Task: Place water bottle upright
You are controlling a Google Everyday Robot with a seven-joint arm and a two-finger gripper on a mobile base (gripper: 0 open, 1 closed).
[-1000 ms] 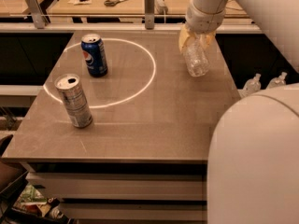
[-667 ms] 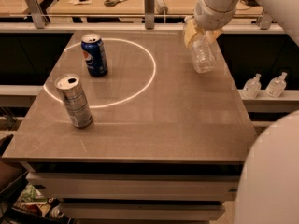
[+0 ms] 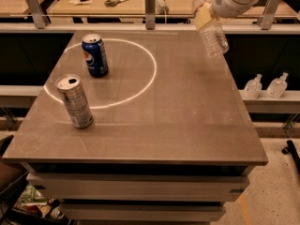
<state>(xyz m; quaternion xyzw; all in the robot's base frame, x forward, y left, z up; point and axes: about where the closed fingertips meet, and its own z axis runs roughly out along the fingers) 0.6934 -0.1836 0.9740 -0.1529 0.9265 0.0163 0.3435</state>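
The water bottle (image 3: 214, 35) is clear and ribbed with a white cap. It hangs tilted in the air over the table's far right corner, cap up and to the left, base down and to the right. My gripper (image 3: 205, 16) is shut on its upper part near the pale label band, at the end of the white arm coming in from the top right. The bottle does not touch the table (image 3: 178, 121).
A blue Pepsi can (image 3: 95, 55) stands upright at the far left inside a white circle. A silver can (image 3: 75, 101) stands just outside the circle at the left. Two pump-top sanitizer bottles (image 3: 253, 86) (image 3: 277, 85) sit on a ledge to the right. Scissors (image 3: 117, 2) lie on the bench behind.
My arm has moved up and to the right, carrying the bottle off the table surface. The arm's large body has left the right foreground. The cans have not moved.
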